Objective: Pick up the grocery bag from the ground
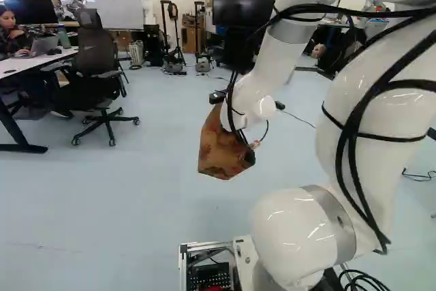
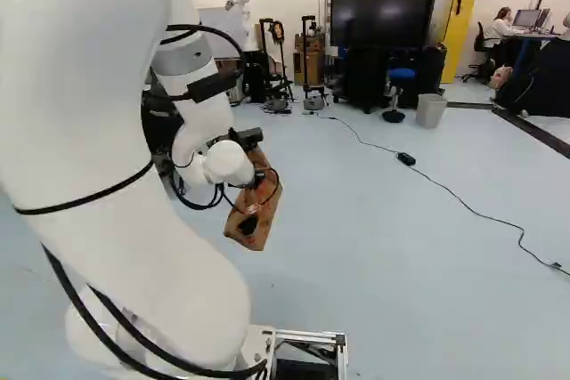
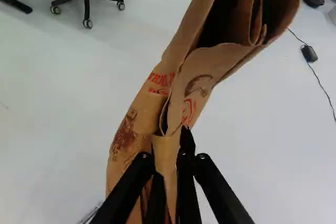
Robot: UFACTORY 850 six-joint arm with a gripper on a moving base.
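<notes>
In the left base view, a brown paper grocery bag hangs tilted from the white arm, apparently clear of the pale floor. In the right base view, its long axis slants downward beside the wrist. In the wrist view, the pincer grips the bag's folded paper from both sides, the open mouth lying ahead, contents unseen; any further lift likely calls for a steady upward path.

A black office chair stands beside a white desk.
</notes>
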